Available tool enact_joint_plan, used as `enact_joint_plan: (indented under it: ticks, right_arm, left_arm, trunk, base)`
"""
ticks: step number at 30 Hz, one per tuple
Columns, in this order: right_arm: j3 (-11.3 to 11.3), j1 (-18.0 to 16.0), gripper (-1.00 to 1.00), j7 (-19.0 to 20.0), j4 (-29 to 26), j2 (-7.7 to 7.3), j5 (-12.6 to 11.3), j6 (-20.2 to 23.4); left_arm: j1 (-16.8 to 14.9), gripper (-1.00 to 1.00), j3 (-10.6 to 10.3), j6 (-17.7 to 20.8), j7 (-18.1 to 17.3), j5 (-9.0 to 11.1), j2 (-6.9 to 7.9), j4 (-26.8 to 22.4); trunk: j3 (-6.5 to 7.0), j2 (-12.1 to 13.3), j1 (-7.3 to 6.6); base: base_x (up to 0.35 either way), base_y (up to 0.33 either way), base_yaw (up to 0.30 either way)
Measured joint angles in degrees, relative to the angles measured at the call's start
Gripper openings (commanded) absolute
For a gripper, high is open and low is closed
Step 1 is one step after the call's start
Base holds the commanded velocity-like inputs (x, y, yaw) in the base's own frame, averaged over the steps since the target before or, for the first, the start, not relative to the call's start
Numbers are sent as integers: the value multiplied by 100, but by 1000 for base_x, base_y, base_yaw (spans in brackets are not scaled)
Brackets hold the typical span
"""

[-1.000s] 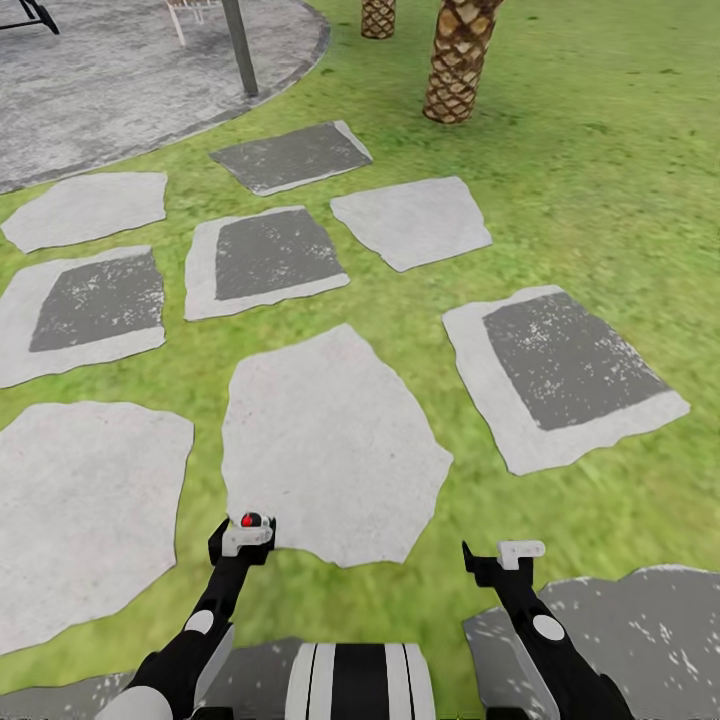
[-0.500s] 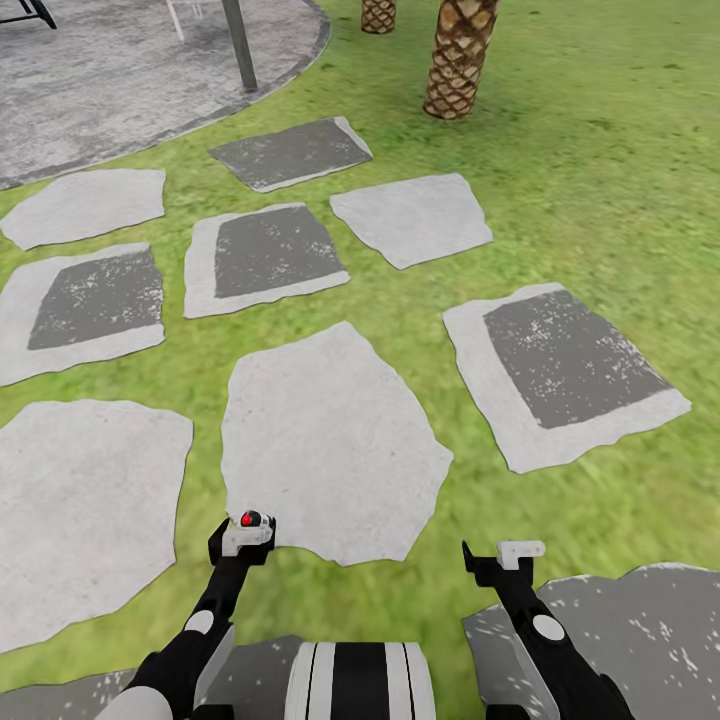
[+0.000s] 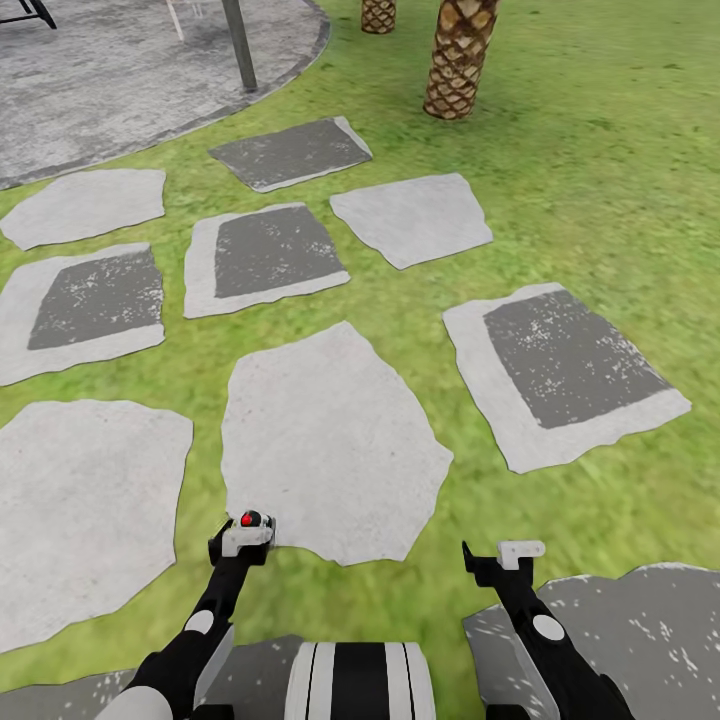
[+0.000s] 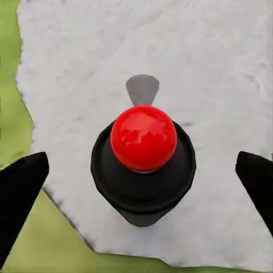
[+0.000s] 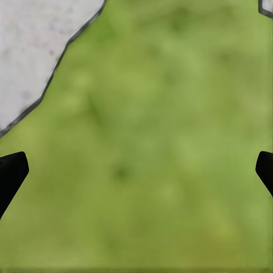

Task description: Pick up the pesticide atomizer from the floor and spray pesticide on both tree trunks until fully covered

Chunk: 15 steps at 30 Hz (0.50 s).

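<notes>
Grass and grey stepping stones all round; the pesticide atomizer [image 4: 143, 170], small black bottle with a red cap, sits between the left gripper's [image 4: 139, 187] spread fingers. Looks light, rigid, maybe slick, so pinch the body. Right gripper [image 5: 136, 170] gapes over grass.

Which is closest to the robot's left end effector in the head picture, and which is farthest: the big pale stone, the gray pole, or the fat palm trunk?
1. The big pale stone, right under the left end effector.
2. The gray pole, far ahead on the round paved patch.
3. The fat palm trunk, far ahead to the right; nearly as far as the pole, so 2 and 3 are too close to call.
</notes>
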Motion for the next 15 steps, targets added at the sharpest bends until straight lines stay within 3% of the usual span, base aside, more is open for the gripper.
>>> enact_joint_plan:
  ticks: [15]
  right_arm:
    - [4,0,100,0,0,0,-2,0]
  left_arm:
    - [-1,-100,19,11,-13,-9,-2,9]
  trunk:
    - [0,0,-1]
  base:
    - [0,0,0]
